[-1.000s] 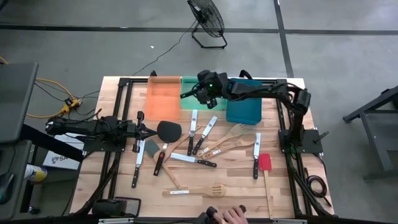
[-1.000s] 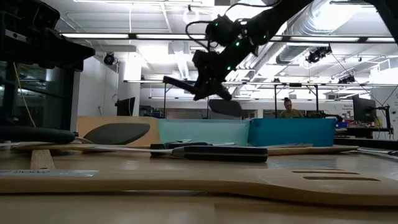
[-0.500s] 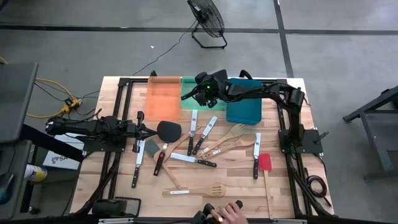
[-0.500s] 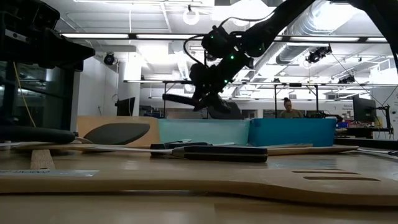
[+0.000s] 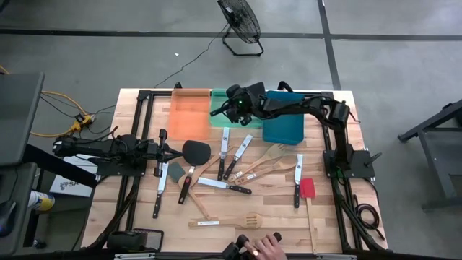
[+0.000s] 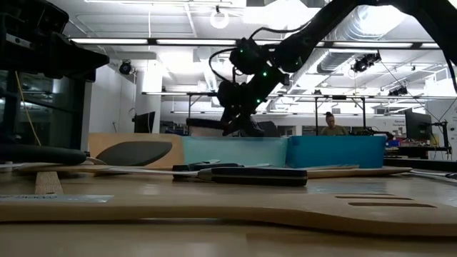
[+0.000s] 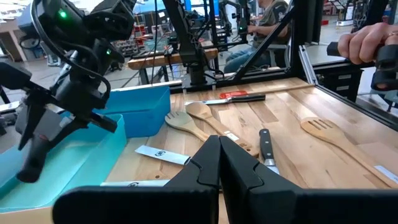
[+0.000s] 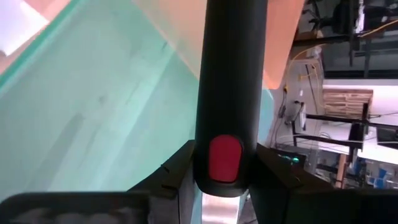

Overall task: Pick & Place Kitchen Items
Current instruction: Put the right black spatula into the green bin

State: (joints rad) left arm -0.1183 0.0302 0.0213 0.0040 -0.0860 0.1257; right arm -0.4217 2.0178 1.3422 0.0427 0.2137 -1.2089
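My right gripper (image 5: 236, 108) hangs over the green tray (image 5: 216, 120) at the table's far side, shut on a black utensil handle (image 8: 229, 74) with a red oval mark. In the low view my right gripper (image 6: 239, 120) stands just above the tray's wall (image 6: 235, 151), which hides the utensil's lower part. My left gripper (image 5: 173, 152) lies shut and empty at the table's left, beside a black spatula (image 5: 195, 152). Knives (image 5: 224, 144), wooden spoons (image 5: 271, 162) and a red spatula (image 5: 307, 189) lie flat on the table. My right gripper pinches the black handle between its two fingers at the end that bears the red oval mark (image 8: 225, 155). The handle runs forward past the fingers, along them, over the green tray's floor (image 8: 93, 124). The gripper comes from above, slanting down.
An orange tray (image 5: 189, 108) stands left of the green one and a blue tray (image 5: 283, 126) right of it. A wooden slotted turner (image 5: 231, 220) lies near the front edge. A person's hand (image 5: 261, 249) holds a controller just off the near edge.
My right gripper has gone down toward the green tray with the black utensil, staying shut on it. The utensil's dark head, which showed above the tray's wall a second ago, has sunk behind it.
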